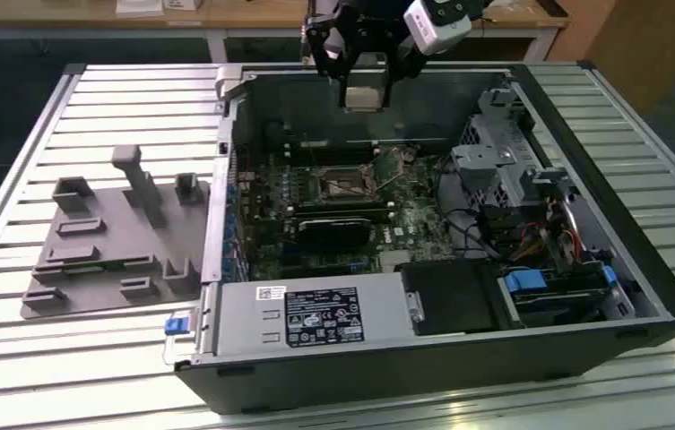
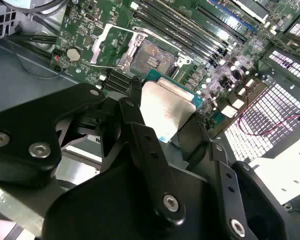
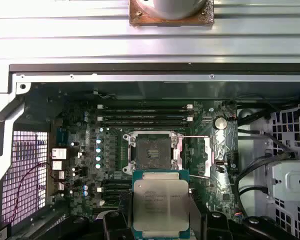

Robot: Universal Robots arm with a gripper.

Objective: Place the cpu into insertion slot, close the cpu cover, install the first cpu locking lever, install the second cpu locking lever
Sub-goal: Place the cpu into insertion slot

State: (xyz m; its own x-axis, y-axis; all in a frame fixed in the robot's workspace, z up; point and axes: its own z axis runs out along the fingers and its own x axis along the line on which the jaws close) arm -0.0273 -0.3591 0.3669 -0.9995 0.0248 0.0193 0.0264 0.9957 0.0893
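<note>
Above the open case (image 1: 433,372), hand (image 1: 364,88) grips the cpu (image 3: 160,205).

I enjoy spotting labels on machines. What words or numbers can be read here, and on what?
Black label on the power supply: print too small to read.
White sticker beside it: too small to read.
cpu held by the gripper: faint marking on its face, blurred.
Nothing reads legibly.

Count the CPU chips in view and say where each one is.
1. The cpu is gripped in the pincer, held above the open computer case, apart from the insertion slot, which looks empty. Another could lie hidden elsewhere in the case.
</note>
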